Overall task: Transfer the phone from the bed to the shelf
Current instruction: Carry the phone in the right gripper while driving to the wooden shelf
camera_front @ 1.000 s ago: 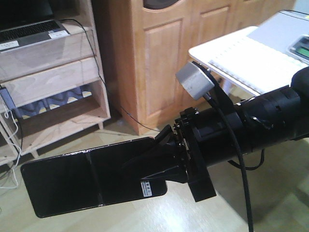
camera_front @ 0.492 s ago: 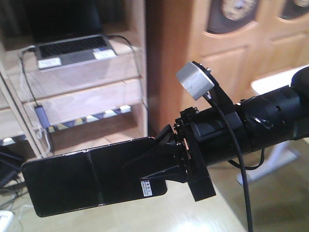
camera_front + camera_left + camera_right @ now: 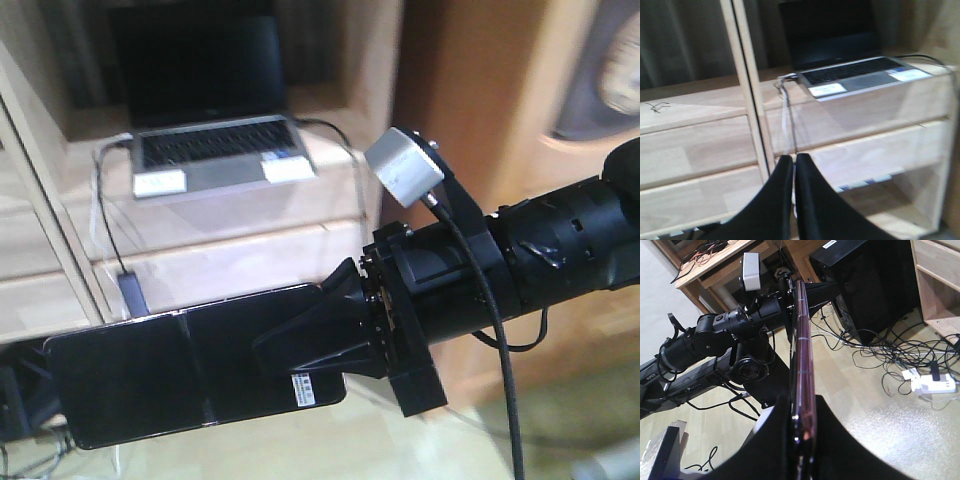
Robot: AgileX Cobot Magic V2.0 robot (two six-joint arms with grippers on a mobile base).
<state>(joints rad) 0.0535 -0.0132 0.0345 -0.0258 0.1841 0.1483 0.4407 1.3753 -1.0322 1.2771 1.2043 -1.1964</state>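
Glossy black slab, the phone (image 3: 190,375), hangs in the air in front of the shelf (image 3: 250,265), not on any surface; no bed shows in any view. The right gripper (image 3: 275,345) is clamped on the end with the small white barcode sticker (image 3: 303,390), so most of its length juts out free toward the planks. That probably lets the far end reach a board first. The right wrist view has the phone edge-on, showing a thin pinkish rim squeezed between two matte black fingers (image 3: 782,440). The face is flat and mirror-smooth with a crease across the middle; slick to hold, I judge, hence the flat grip on both faces. The shelf is pale, thick-grained wood with wide boards and a slim upright post (image 3: 747,85). A grey laptop (image 3: 215,150) with a dark screen sits open on one board, and a cable (image 3: 105,210) trails off its edge. The left gripper (image 3: 794,159) has its fingers drawn together on nothing and points at the shelf. Best guess: carry phase, with the set-down not yet begun.
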